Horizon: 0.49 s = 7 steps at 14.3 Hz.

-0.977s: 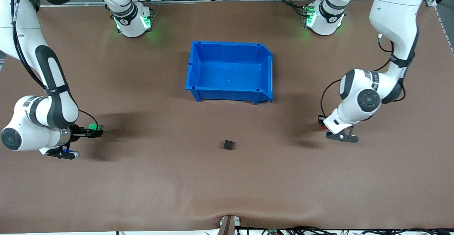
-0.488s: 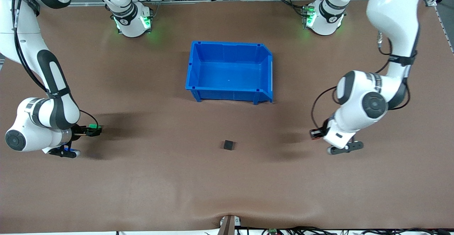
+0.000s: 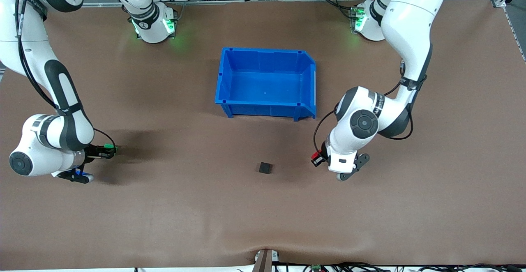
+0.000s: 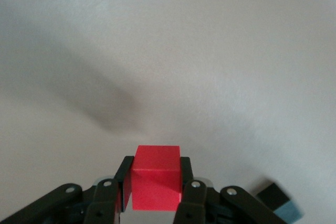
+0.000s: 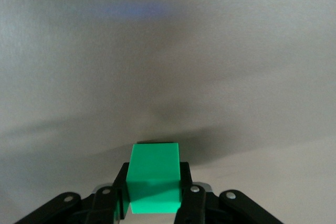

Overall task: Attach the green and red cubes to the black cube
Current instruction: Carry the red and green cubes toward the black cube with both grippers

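Observation:
The black cube (image 3: 265, 167) lies on the brown table, nearer to the front camera than the blue bin. My left gripper (image 3: 316, 159) is shut on the red cube (image 3: 315, 156) and holds it low over the table, beside the black cube toward the left arm's end and apart from it. In the left wrist view the red cube (image 4: 156, 177) sits between the fingers. My right gripper (image 3: 110, 150) is shut on the green cube (image 3: 109, 146) low over the table at the right arm's end. In the right wrist view the green cube (image 5: 154, 177) sits between the fingers.
The blue bin (image 3: 267, 51) stands open and empty at the table's middle, farther from the front camera than the black cube. A small clamp (image 3: 265, 259) sits at the table's front edge.
My left gripper has carried the red cube a long way toward the black cube. My right gripper with the green cube has barely shifted.

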Motion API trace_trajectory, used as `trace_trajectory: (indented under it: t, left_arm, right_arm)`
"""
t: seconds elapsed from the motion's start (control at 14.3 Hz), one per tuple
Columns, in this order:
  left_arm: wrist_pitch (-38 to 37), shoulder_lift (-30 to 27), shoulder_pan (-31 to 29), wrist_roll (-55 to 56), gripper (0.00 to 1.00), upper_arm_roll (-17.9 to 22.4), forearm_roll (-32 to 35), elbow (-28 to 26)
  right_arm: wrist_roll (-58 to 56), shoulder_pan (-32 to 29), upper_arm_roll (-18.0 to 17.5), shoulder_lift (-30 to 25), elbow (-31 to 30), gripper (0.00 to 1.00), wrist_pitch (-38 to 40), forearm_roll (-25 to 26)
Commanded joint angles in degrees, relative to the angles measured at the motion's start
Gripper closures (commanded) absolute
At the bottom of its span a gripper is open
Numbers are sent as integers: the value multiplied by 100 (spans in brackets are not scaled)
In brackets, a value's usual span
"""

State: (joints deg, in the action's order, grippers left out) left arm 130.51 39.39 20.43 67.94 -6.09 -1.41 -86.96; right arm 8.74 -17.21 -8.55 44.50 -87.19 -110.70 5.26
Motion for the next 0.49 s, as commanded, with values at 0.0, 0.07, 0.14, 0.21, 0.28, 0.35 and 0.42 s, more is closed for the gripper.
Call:
trace_trajectory:
  t: [0.0,0.07,0.14,0.21,0.28,0.35,0.42]
  left_arm:
    - [79,332,-13,928,100,55,-70,398]
    - [97,428,48,1332,100,55,-70,529]
    - [106,490,153,1806,100,55,-70,609]
    - [106,508,250,2167,100,72,-53,636]
    - [106,509,312,2345,100,90,-53,636]
    - [106,500,304,2503,100,90,-61,636]
    - [106,508,304,2627,100,90,-62,645]
  right_arm:
    - [427,33,-147,15,333,100,206,19]
    - [488,94,-156,33,448,100,276,-16]
    - [584,130,-156,24,527,100,381,-277]
    - [716,156,-156,6,606,100,643,-628]
    - [917,217,-156,6,772,100,1055,-858]
    - [1233,296,-156,15,983,100,1407,-956]
    - [1653,428,-156,15,1150,100,1576,-1026]
